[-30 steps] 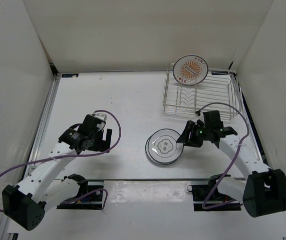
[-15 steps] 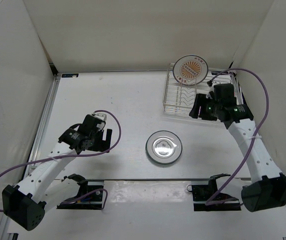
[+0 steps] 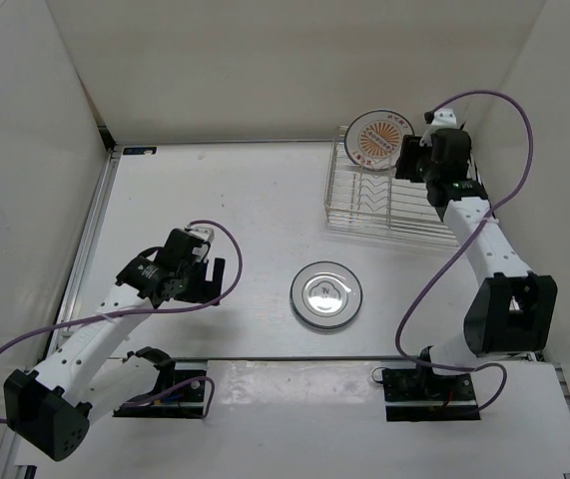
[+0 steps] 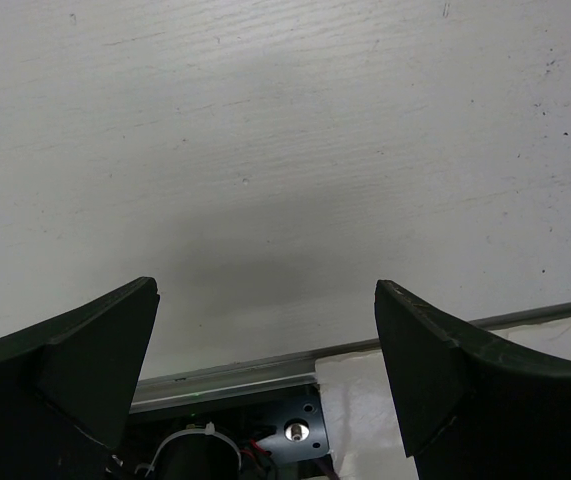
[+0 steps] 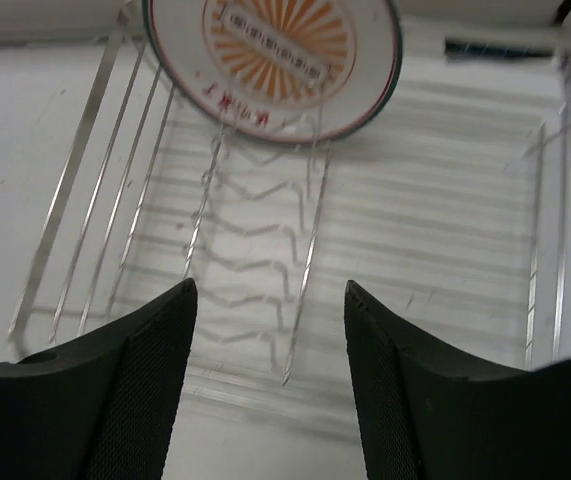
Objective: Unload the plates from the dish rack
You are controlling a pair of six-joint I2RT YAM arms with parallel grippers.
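Note:
A white plate with an orange sunburst centre stands upright at the back left of the silver wire dish rack. Another plate lies flat on the table in front of the rack. My right gripper hovers over the rack just right of the standing plate, open, with only the zigzag wires showing between its fingers. My left gripper hangs wide open over the bare table at the left, holding nothing.
White walls close in the table on the left, back and right. The rack sits against the back right corner. A metal rail runs along the table's near edge, with the arm bases in front of it.
My right gripper left the plate lying on the table and swung back up to the rack, beside the sunburst plate. The left arm has not moved.

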